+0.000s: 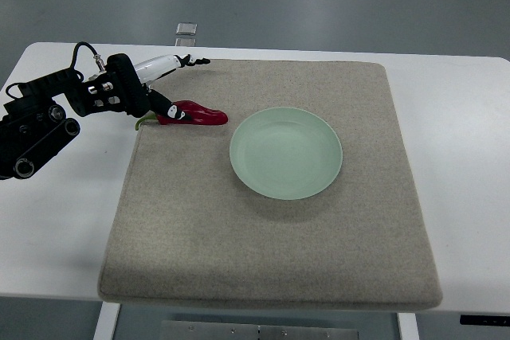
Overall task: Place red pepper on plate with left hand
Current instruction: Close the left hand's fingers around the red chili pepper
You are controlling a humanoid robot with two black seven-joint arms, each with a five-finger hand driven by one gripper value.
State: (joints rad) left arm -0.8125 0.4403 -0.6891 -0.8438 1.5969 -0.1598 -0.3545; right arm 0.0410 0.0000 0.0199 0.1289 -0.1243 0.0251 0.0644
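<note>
The left hand (147, 89) reaches in from the left edge of the table (462, 157), out over the far-left corner of the grey mat (263, 252). Its fingers (170, 109) are down at the stem end of the red pepper (195, 114), which lies flat on the mat with its pointed tip toward the pale green plate (287, 153). One white finger sticks out above, clear of the pepper. A dark fingertip touches the pepper's fat end, but whether the fingers have truly closed round it or only rest against it I cannot tell from up here.

The pepper sits just beside the plate's left rim, not touching it — a short trip, then. To my eye the step in hand is securing the grasp. Doing it well would mean pinching across the thick shoulder near the stem, not the tapering tip, since a smooth curved skin will likely slip or roll. Then lift enough to clear the raised rim — dragging could shove the plate — carry right, and let go over the middle.

The right arm is nowhere to be seen.
</note>
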